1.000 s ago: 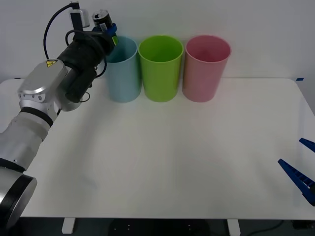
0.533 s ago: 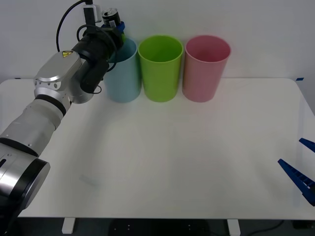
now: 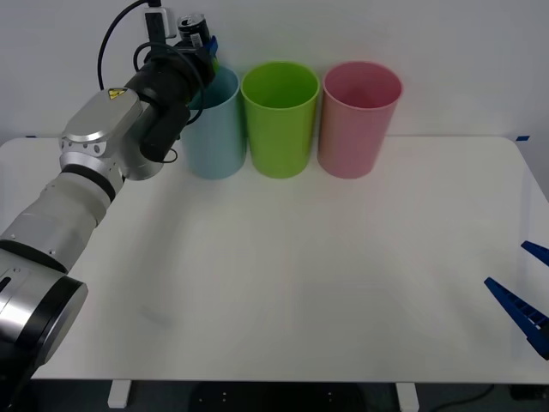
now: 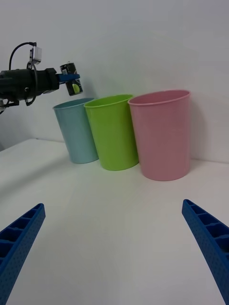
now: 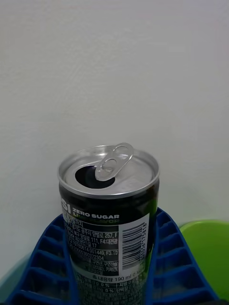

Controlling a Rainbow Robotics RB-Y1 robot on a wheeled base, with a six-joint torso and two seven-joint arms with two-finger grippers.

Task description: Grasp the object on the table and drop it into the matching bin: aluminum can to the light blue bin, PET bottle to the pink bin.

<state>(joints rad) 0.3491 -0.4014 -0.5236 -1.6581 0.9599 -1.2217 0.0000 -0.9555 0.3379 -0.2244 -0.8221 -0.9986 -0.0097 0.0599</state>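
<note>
My left gripper (image 3: 201,43) is opening around the aluminum can (image 3: 194,30), a small dark can with a silver top, still in the air just above the left rim of the light blue bin (image 3: 213,129). In the right wrist view the can (image 4: 73,85) hangs over the light blue bin (image 4: 78,131), with the pink bin (image 4: 163,136) two places along the row. The left wrist view shows the can (image 5: 110,219) upright between the blue fingers (image 5: 171,267), its tab opened. My right gripper (image 4: 114,257) rests open well above the table (image 3: 343,283) at the right edge.
A lime green bin (image 3: 280,120) stands between the light blue bin and the pink bin (image 3: 358,120), all three in a row at the table's far edge against a white wall. The wide white tabletop in front of them is bare.
The left arm carried the can to the right, from left of the light blue bin to over its rim, then held still. The right arm has not moved.
</note>
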